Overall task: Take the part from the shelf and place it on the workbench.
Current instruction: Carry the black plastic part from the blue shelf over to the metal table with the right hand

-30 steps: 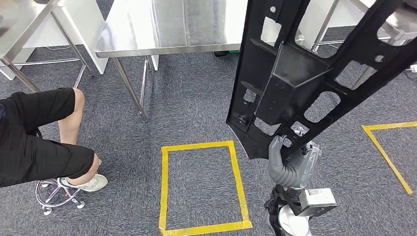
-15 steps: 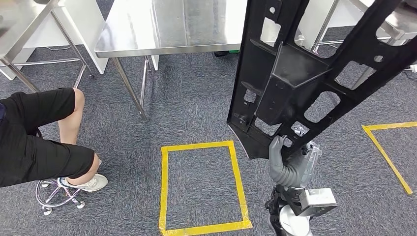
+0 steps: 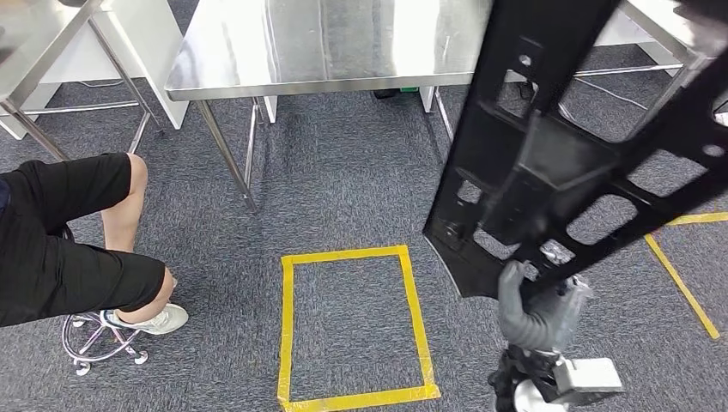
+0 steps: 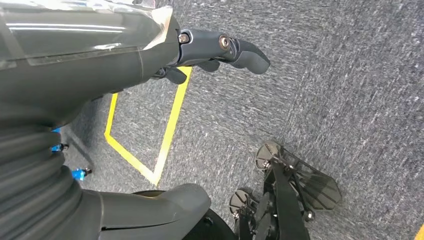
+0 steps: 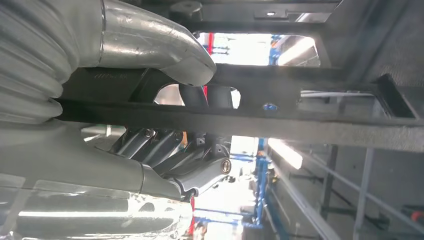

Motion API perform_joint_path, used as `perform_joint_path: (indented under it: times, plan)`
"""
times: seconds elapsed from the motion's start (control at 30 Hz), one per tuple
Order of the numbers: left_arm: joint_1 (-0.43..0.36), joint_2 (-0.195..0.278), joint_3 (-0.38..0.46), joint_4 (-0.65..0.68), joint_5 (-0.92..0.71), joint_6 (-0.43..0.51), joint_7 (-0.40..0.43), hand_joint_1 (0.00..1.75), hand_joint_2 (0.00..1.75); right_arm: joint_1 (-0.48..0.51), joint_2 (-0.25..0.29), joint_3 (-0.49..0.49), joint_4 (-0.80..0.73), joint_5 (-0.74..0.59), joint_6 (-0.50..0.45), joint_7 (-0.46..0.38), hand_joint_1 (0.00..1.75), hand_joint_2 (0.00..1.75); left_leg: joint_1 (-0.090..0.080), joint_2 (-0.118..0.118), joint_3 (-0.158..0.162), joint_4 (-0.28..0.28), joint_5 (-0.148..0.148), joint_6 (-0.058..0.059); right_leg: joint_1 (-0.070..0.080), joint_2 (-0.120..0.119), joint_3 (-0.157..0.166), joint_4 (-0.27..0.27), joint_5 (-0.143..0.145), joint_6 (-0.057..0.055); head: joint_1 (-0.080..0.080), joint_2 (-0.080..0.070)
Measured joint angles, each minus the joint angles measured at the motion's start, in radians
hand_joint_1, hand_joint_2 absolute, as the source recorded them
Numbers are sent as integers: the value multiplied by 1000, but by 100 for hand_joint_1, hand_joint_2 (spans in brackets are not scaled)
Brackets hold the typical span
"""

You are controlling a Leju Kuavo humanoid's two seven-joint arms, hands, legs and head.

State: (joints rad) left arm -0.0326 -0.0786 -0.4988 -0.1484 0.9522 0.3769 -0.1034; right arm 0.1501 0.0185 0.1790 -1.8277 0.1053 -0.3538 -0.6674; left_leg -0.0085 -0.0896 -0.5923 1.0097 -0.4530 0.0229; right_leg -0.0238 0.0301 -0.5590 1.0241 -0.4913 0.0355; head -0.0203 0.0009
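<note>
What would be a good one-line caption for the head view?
The robot's right hand holds a large black part upright above the carpet, near a steel workbench and a seated person.

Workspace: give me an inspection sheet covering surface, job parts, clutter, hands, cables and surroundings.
Surface: steel workbench ahead, its visible top bare.
Job's things: black plastic part, long, with many cut-outs, held up off the floor, reaching up in front of the bench's right end.
Clutter: nothing seen on the bench.
Hands: right hand grips the part's lower edge, thumb on one side and fingers on the other; left hand holds nothing, hanging over the carpet.
Cables: thin cables on the floor under the right-hand table.
Surroundings: grey carpet, yellow tape rectangle, seated person on a stool at left.
</note>
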Motion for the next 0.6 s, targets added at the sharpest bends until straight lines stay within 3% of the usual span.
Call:
perform_joint_path:
  times: [0.6]
  plan:
    - [0, 2, -53, 0, -38, 37, 18, 0, 175, 34, -51, -93, 5, -43, -9, -6, 175, 175, -1, 0, 0, 3, -2, 2, -4, 1, 0, -1, 0, 1, 0, 0]
